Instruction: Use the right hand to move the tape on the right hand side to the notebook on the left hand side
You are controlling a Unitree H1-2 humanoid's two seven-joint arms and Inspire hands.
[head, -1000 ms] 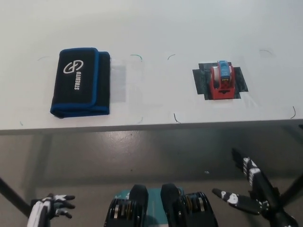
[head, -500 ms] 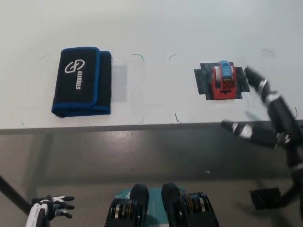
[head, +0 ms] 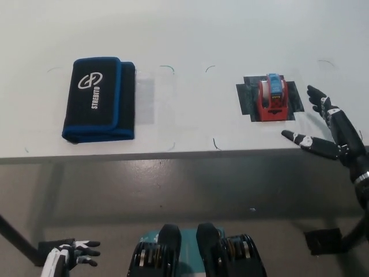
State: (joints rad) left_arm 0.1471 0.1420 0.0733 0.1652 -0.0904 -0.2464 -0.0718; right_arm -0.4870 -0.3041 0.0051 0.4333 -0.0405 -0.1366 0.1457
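A red tape dispenser (head: 271, 99) with a blue top sits on a dark patch on the white table, right of centre. On the left of the table lies a black notebook case (head: 98, 99) with blue edging and a white logo. My black right hand (head: 328, 128) is open with its fingers spread, over the table's front right edge, a short way right of the tape and not touching it. My white left hand (head: 72, 257) rests low at the bottom left, below the table, fingers apart and holding nothing.
The white table (head: 190, 34) carries small pen marks around both things. Its front edge runs across the middle of the view, with grey floor below. A dark square object (head: 323, 241) lies on the floor at the lower right.
My right hand rose from below the table to the table's right edge and then moved slightly further in over the table, beside the tape. The tape and notebook have stayed put.
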